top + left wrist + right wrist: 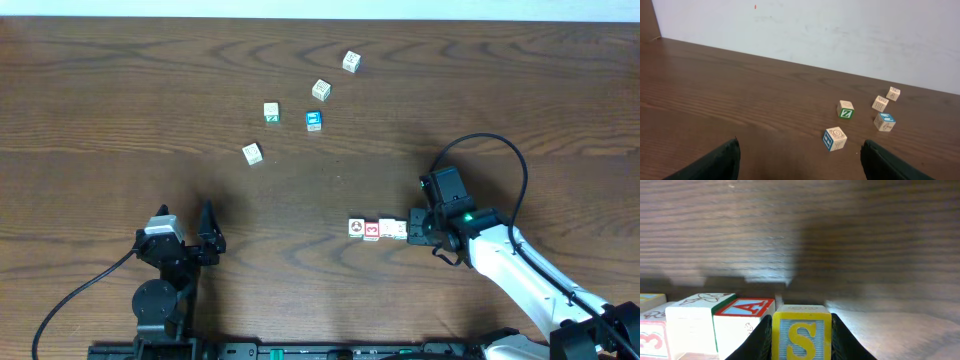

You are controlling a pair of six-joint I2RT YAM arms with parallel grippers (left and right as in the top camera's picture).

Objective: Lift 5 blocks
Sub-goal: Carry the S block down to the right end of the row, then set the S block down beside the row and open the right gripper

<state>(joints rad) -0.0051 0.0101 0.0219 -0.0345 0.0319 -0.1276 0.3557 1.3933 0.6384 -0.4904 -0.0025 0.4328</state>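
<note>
Right tool (pixel 417 228) clenched on S block (pixel 801 332), A block (pixel 746 309) beside, left tool (pixel 800 152) released

row of blocks (pixel 371 230): centre-right on table (pixel 100 90) | scattered cubes (pixel 321 90): behind row

A robot lab bench, by the look of it: bare wood-grain surface (pixel 90 90), plain white wall (pixel 840 30), a cabled left arm (pixel 160 285) and right arm (pixel 510 265) on an edge rail (pixel 300 351) (toy letter blocks (pixel 351 62) scattered about).
</note>
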